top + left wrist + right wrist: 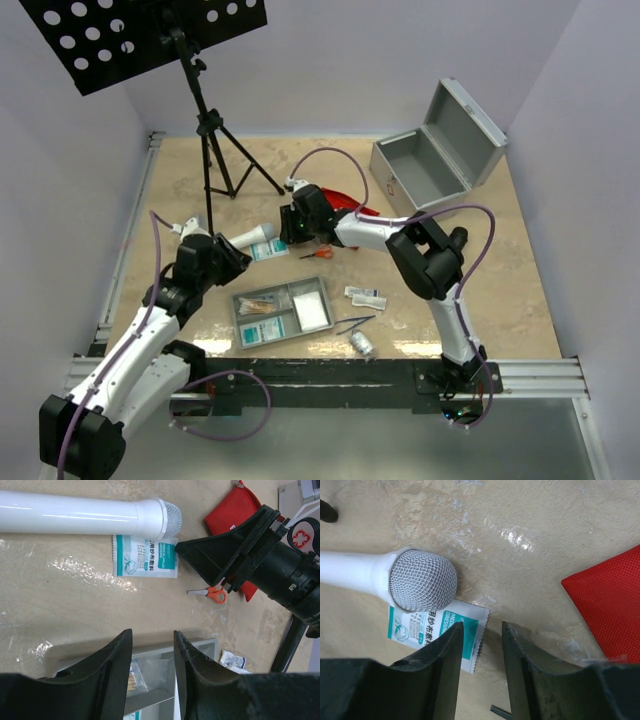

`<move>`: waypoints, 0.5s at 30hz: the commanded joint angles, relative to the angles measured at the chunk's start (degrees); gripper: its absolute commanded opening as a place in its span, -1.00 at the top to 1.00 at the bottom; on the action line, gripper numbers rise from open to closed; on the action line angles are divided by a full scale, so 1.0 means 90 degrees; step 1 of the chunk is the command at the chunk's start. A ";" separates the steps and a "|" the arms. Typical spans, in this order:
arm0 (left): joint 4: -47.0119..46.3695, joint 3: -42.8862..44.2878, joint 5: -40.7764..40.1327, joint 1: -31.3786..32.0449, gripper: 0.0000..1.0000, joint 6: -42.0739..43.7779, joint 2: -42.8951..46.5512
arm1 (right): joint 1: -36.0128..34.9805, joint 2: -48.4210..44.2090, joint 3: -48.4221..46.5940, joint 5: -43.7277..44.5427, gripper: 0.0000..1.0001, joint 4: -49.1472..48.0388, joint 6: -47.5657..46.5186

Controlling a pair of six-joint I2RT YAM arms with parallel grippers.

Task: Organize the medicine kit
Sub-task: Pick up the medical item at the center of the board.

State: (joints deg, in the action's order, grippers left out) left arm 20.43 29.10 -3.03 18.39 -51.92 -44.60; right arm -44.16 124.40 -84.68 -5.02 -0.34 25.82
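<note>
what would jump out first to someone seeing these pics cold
The open silver case at the back right, its lid standing up, catches the eye first. In the middle lies a bright red pouch, with a long white tube with a mesh tip and a teal packet close beside it. Nearer the front sits a grey divided tray.
</note>
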 commanded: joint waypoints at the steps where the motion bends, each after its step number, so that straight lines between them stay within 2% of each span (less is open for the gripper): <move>1: -0.0346 -0.0040 0.0053 -0.0032 0.14 -0.0110 -0.0122 | -0.0366 0.0064 -0.0132 0.0761 0.22 0.0399 -0.0379; 4: -0.0414 -0.0079 0.0073 -0.0032 0.14 -0.0139 -0.0210 | -0.0493 0.0123 -0.0083 0.1016 0.31 0.0487 -0.0418; 11: -0.0443 -0.0099 0.0014 -0.0032 0.15 -0.0159 -0.0347 | -0.0620 0.0055 0.0287 0.1436 0.70 0.0517 -0.0477; 15: -0.0385 -0.0099 -0.0103 -0.0032 0.17 -0.0120 -0.0571 | -0.0620 -0.0121 0.0600 0.1505 0.76 0.0448 -0.0486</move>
State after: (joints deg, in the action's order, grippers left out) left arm 18.39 28.36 -3.09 18.39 -52.86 -48.16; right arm -49.82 124.05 -83.35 5.63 -0.64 22.46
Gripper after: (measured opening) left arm 0.423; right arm 0.129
